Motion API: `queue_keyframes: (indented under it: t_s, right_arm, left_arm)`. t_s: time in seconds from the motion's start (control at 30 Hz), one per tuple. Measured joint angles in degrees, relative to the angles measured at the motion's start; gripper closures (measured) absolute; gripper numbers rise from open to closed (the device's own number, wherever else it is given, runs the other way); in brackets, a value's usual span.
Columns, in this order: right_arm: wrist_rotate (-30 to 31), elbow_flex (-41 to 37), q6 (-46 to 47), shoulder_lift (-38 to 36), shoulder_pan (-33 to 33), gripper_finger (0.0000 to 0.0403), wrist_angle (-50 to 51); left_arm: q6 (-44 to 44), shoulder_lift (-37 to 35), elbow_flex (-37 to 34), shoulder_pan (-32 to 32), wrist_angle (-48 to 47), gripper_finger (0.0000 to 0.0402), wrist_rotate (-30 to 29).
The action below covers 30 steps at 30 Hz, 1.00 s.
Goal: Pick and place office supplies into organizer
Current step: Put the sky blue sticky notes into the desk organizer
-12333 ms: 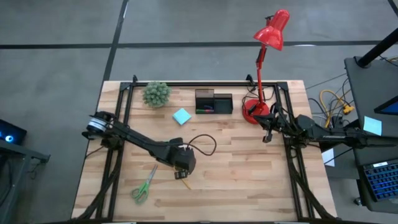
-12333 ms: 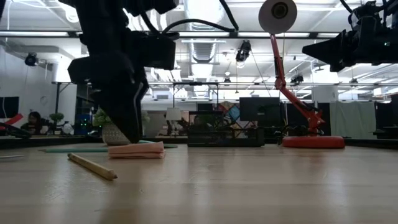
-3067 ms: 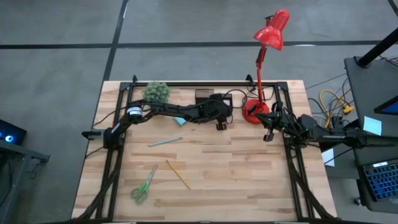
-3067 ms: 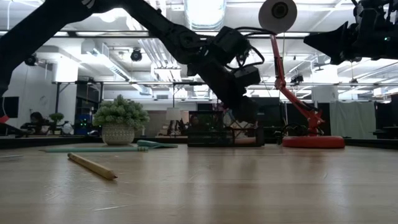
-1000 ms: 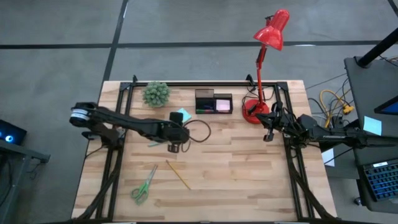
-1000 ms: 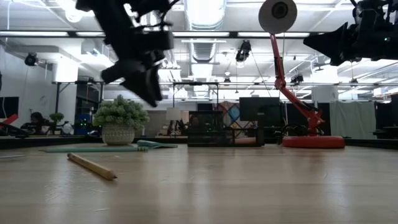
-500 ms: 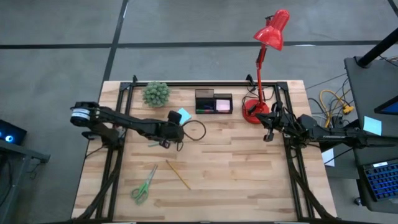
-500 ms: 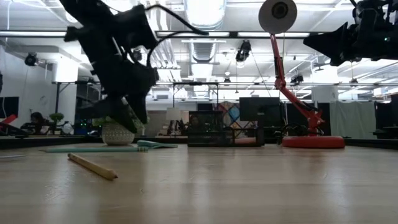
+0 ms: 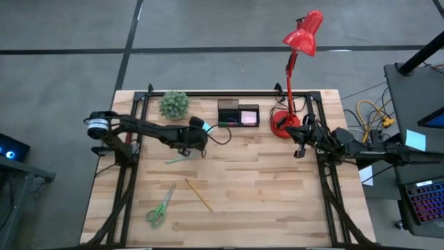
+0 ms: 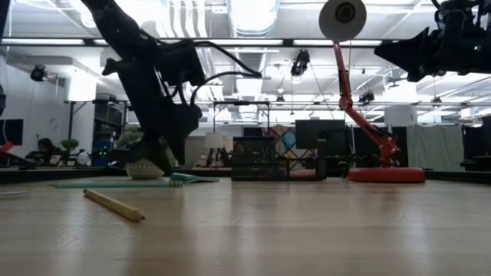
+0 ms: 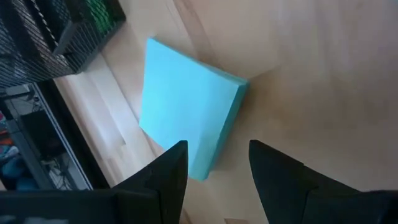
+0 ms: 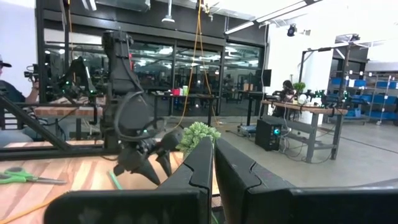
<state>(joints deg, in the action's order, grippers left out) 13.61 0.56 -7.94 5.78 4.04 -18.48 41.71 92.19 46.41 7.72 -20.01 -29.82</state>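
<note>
The left gripper (image 9: 195, 139) is hovering over the light-blue square sticky-note pad (image 11: 186, 112), its two dark fingers (image 11: 168, 174) standing apart on either side of the pad's near edge, nothing between them yet. That pad is lying flat on the pale wooden table (image 9: 277, 194), just beside the small black mesh desk organizer (image 9: 238, 113) at the back. The right gripper (image 9: 300, 149) is waiting near the round base of the red desk lamp (image 9: 284, 123), fingers pressed together and empty.

So, the tally: inside the organizer, a pink sticky-note pad (image 9: 248, 119) is sitting in the right compartment, and small green bits (image 9: 227, 123) are showing in the left one. By the look of it, the job is partly done. Out on the table are the blue pad, the thin teal pen (image 9: 177, 160), the yellow wooden pencil (image 9: 199, 195) and the green-handled scissors (image 9: 160, 209).
</note>
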Motion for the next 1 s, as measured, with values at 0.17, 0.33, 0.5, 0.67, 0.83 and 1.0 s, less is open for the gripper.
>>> queue_keyframes:
  t_s: [0.17,0.33,0.5,0.67,0.83,1.0]
  right_arm:
    - [0.0,0.0,0.0,0.0,0.0,0.0394,0.1]
    - [0.0,0.0,0.0,0.0,0.0,0.0394,0.2]
    - [0.0,0.0,0.0,0.0,0.0,0.0394,0.2]
    - [0.0,0.0,0.0,0.0,0.0,0.0394,0.2]
    - [0.0,0.0,0.0,0.2,0.0,0.0394,0.3]
    - [0.0,0.0,0.0,0.2,0.0,0.0394,0.3]
  left_arm:
    - [1.6,0.9,0.2,1.6,3.1,0.0244,1.4]
    - [6.6,1.9,0.2,2.8,3.6,0.0244,2.8]
    - [9.7,3.3,0.4,3.7,4.7,0.0244,2.9]
    - [12.2,4.6,0.6,4.3,7.0,0.0244,2.9]
    - [14.7,4.8,0.8,4.9,7.8,0.0244,4.6]
    - [14.6,4.8,0.8,6.0,7.8,0.0253,6.3]
